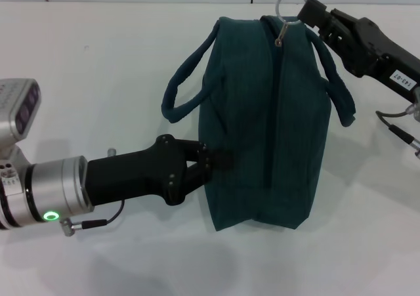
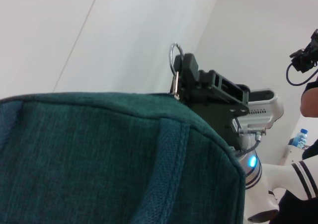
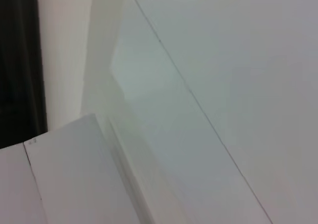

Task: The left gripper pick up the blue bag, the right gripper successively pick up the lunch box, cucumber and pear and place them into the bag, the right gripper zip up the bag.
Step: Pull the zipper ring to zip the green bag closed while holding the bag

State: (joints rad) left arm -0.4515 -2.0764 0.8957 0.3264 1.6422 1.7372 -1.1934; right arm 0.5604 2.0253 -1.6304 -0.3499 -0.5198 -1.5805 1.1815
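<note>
The blue bag (image 1: 262,125) lies on the white table with its zip line running closed along the top. One loop handle (image 1: 184,86) falls to the left and the other (image 1: 338,86) to the right. My left gripper (image 1: 209,163) is shut on the fabric of the bag's near left side. At the far end, my right gripper (image 1: 307,15) is shut on the ring zip pull (image 1: 287,6). The left wrist view shows the bag (image 2: 99,154), the ring (image 2: 176,59) and the right gripper (image 2: 185,70) behind it. The lunch box, cucumber and pear are out of view.
The white table (image 1: 98,66) spreads on all sides of the bag. Cables hang from the right arm (image 1: 400,132). A person and a water bottle (image 2: 299,137) stand far off beyond the table. The right wrist view holds white surfaces and a dark strip at the left edge.
</note>
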